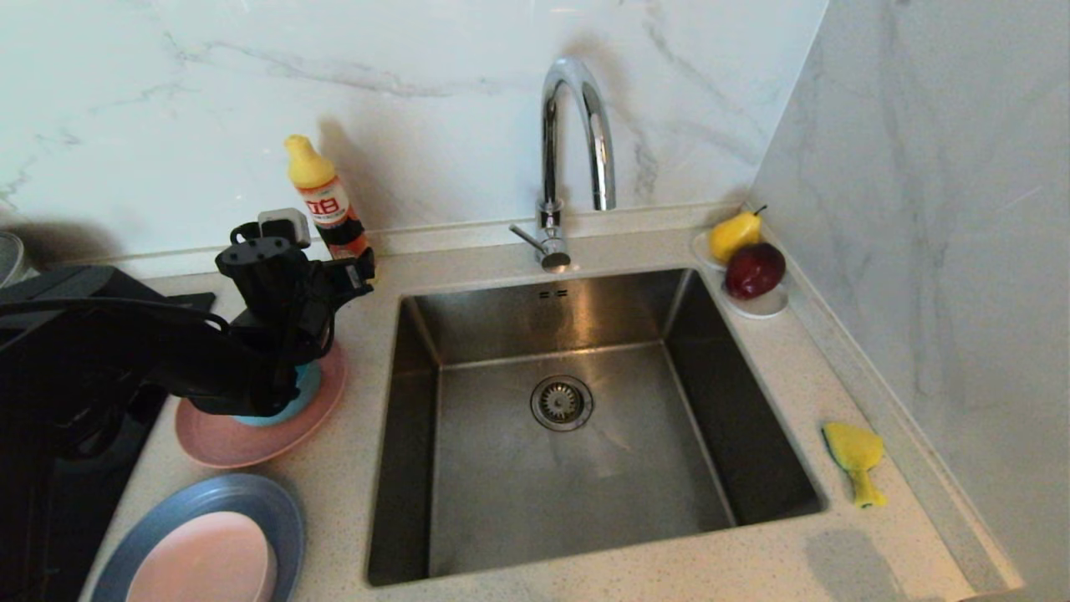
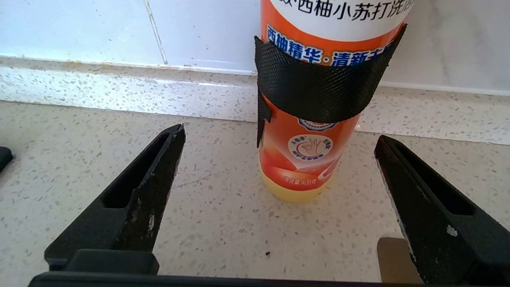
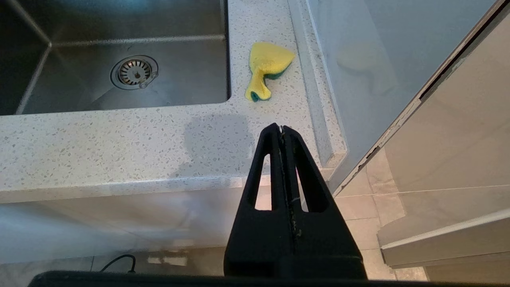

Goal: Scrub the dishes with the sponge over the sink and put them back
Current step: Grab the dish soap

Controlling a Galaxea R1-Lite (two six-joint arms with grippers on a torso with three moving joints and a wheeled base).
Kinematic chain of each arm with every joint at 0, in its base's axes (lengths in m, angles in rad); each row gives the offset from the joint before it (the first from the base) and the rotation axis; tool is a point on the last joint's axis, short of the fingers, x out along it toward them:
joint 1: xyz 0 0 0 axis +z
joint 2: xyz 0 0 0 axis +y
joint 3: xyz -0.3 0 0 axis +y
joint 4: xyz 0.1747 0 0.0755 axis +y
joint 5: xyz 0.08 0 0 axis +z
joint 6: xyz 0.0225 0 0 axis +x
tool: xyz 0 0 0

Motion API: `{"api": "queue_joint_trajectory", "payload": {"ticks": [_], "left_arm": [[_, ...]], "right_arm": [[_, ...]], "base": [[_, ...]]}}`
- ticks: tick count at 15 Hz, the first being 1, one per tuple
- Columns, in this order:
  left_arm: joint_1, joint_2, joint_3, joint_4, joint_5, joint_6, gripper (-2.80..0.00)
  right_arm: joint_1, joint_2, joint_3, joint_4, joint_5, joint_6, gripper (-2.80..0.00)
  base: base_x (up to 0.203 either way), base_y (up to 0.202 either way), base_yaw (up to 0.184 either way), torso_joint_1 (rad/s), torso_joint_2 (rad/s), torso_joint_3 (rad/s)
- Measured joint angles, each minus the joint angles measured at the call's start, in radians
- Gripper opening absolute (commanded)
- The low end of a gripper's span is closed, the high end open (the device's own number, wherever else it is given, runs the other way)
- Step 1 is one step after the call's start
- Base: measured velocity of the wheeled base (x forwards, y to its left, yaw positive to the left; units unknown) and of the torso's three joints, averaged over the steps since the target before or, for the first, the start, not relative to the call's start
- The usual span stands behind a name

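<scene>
My left gripper (image 1: 358,274) hovers over the counter left of the sink (image 1: 468,510), above the salmon-pink plate (image 1: 221,441) that carries the teal bowl (image 1: 303,391). In the left wrist view this gripper (image 2: 279,132) is open and empty, and an orange detergent bottle (image 2: 306,159) stands just past its fingertips. Nearer me, a pale pink bowl (image 1: 201,560) rests on the grey-blue plate (image 1: 280,502). The yellow sponge (image 1: 853,451) (image 3: 265,67) lies on the counter right of the sink. My right gripper (image 3: 281,128) is shut and empty, parked above the counter's front edge.
The detergent bottle (image 1: 330,209) stands against the back wall. A curved chrome tap (image 1: 577,125) rises behind the basin, whose drain (image 1: 562,402) sits mid-floor. A white saucer (image 1: 765,308) with fruit fills the back right corner. A wall closes off the right side.
</scene>
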Motion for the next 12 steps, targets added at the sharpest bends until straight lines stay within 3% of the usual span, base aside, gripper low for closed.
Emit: {"api": "queue_joint_trajectory", "payload": {"ticks": [6,7,12], "left_arm": [[-0.001,0.027,-0.043,0.001,0.004,-0.001,0.00],[-0.001,0.030,-0.047,0.002,0.004,-0.001,-2.80],[-0.001,0.047,-0.071,0.017,0.004,0.000,-2.80]], "right_arm": [[0.000,0.000,0.000,0.000,0.000,-0.001,-2.80],[0.000,0.000,0.000,0.000,0.000,-0.001,-2.80],[0.000,0.000,0.000,0.000,0.000,-0.001,-2.80]], "base": [[0.000,0.000,0.000,0.000,0.00,0.000],[0.000,0.000,0.000,0.000,0.00,0.000],[0.000,0.000,0.000,0.000,0.00,0.000]]}}
